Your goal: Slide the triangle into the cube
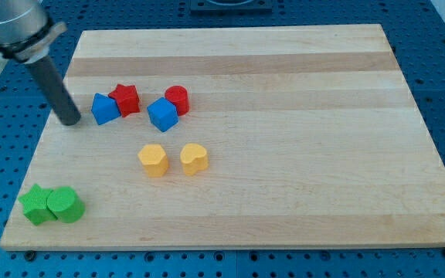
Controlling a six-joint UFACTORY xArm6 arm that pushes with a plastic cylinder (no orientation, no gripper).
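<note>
A blue triangle block lies at the board's upper left, touching a red star block on its right. A blue cube sits a short way to the right of them, with a red cylinder touching its upper right corner. My tip rests on the board just left of the blue triangle, a small gap apart from it. The rod slants up to the view's top left.
A yellow hexagon block and a yellow heart block lie below the cube. A green star block and a green cylinder sit together at the lower left corner of the wooden board.
</note>
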